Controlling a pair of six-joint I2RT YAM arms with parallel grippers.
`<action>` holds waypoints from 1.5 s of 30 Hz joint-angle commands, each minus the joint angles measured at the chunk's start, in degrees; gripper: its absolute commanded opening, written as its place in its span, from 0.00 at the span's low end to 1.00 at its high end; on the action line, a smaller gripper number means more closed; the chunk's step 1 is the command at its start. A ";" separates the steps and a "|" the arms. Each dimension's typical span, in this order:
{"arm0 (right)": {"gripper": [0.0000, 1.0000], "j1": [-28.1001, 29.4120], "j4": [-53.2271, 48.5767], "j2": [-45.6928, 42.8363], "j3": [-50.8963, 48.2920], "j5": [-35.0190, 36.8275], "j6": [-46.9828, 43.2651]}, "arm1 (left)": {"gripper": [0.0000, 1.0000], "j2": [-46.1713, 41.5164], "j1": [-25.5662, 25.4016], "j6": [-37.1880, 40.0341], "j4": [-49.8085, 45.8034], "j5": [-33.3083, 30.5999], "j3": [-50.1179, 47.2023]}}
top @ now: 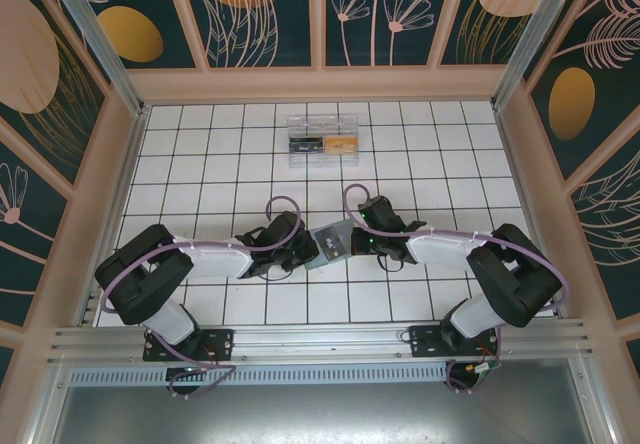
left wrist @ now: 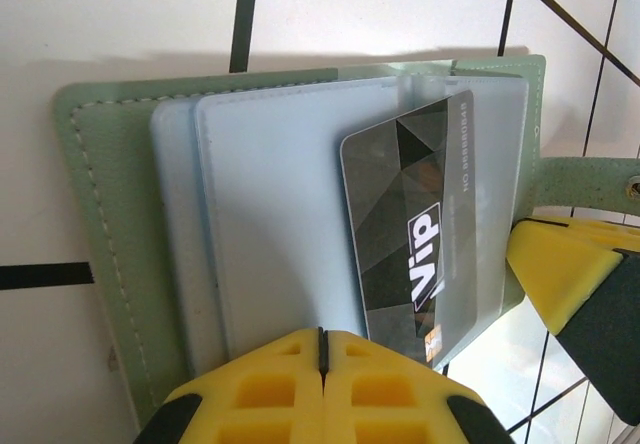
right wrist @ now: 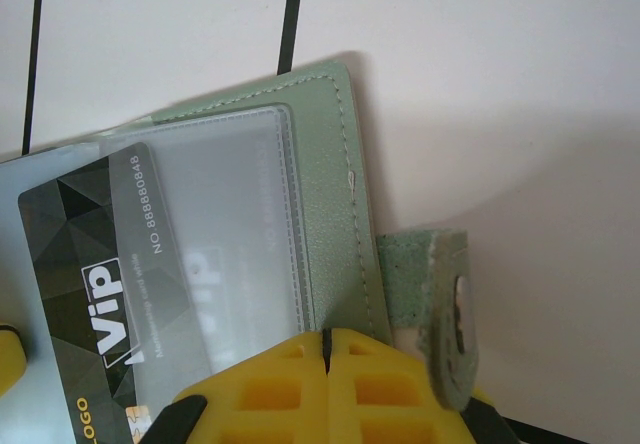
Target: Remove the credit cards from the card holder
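The card holder [top: 330,242] lies open on the tiles between my two grippers, grey-green cover [left wrist: 100,224] down and blue-grey sleeves [left wrist: 270,214] up. A black credit card printed "Vip" [left wrist: 415,234] sits skewed in a clear sleeve, about half of it poking out. My left gripper [left wrist: 322,336] is shut, its yellow tips at the near edge of the blue-grey sleeve. My right gripper [right wrist: 326,336] is shut too, with its tips on the green cover's edge [right wrist: 345,184] beside the snap strap [right wrist: 440,304]. The black card [right wrist: 90,274] lies to its left.
A clear plastic box [top: 322,140] with a black and a tan card inside stands several tiles behind the holder. Wooden walls [top: 110,194] ring the white tiled floor. The right gripper's yellow finger [left wrist: 560,274] shows at the holder's right edge in the left wrist view.
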 commanded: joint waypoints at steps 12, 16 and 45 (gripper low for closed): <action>0.01 5.07 -4.81 -2.48 4.59 3.43 -1.68 | 0.16 -1.23 0.40 -1.04 8.92 4.67 -2.09; 0.01 6.17 -4.59 -0.26 5.36 3.17 -1.90 | 0.16 0.49 0.30 -1.68 8.36 4.82 -1.81; 0.00 7.06 -2.19 3.99 2.60 0.70 0.05 | 0.03 1.82 0.17 -2.26 5.86 1.63 -2.18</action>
